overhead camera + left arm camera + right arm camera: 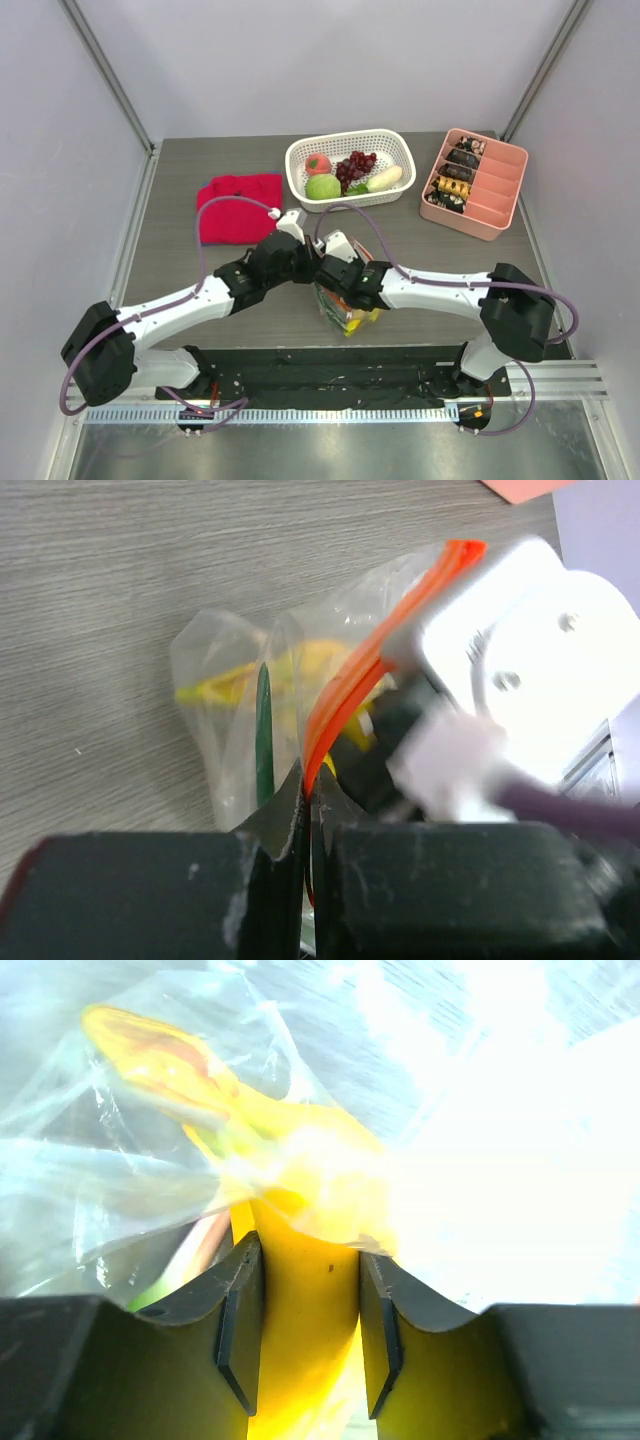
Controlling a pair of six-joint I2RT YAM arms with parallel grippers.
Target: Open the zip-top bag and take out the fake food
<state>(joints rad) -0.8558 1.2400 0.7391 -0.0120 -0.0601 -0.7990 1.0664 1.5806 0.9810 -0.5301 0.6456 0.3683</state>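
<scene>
- Left fingers (270, 860) clenched on the orange zipper strip (365, 675) of the bag (220, 670).
- Right fingers (235, 1300) grasping a yellow banana (300, 1220), with clear plastic crumpled around it.
- Bag sits between both arms, near-middle of the counter (420, 250).
- Other fruit pieces (345, 172) lie in the white basket (345, 137), far side.

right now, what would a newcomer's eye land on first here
The two arms meet mid-table over the clear zip-top bag: the left gripper pinches its orange-red zipper strip while the right gripper grips a yellow banana. At the far edge, a white basket holds colourful fake food.
</scene>
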